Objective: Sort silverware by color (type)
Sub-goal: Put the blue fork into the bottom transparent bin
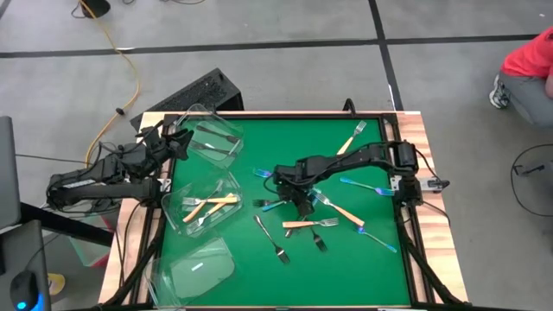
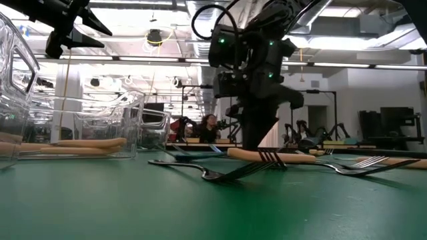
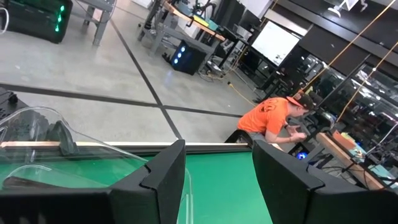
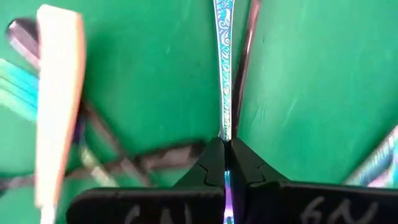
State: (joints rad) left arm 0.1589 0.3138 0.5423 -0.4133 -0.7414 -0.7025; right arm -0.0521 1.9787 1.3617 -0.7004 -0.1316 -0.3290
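The right gripper [image 4: 225, 163] is down on the green mat [image 1: 363, 268] near the middle of the table, its two dark fingers [image 4: 205, 168] pressed together on the thin handle of an iridescent blue fork [image 4: 224, 56] — the patterned handle runs straight out ahead from between the jaws. Just beside that handle, on one side of the jaws, lies a darker purple-toned fork handle [image 4: 245, 68]; on the other side, a little farther off, a cream-handled fork [image 4: 56, 106] lies across the mat with dark metal forks [image 4: 124, 162] crossing beneath it, close to the fingertips.

From above, the right gripper [image 1: 298, 194] sits amid the scattered silverware: blue forks [image 1: 367, 186] and tan-handled forks [image 1: 346, 212] lie around it, some well apart toward the mat's right side.

The left gripper [image 3: 217, 180] hangs above the far-left corner of the mat with its jaws apart and nothing between them — the rim of a clear tub [image 3: 56, 124] shows just beside them. Three clear tubs [image 1: 207, 203] line the left edge; the middle one holds tan-handled forks, the far one [image 1: 212, 134] dark metal forks. A person in an orange shirt [image 3: 270, 118] crouches on the floor beyond the table
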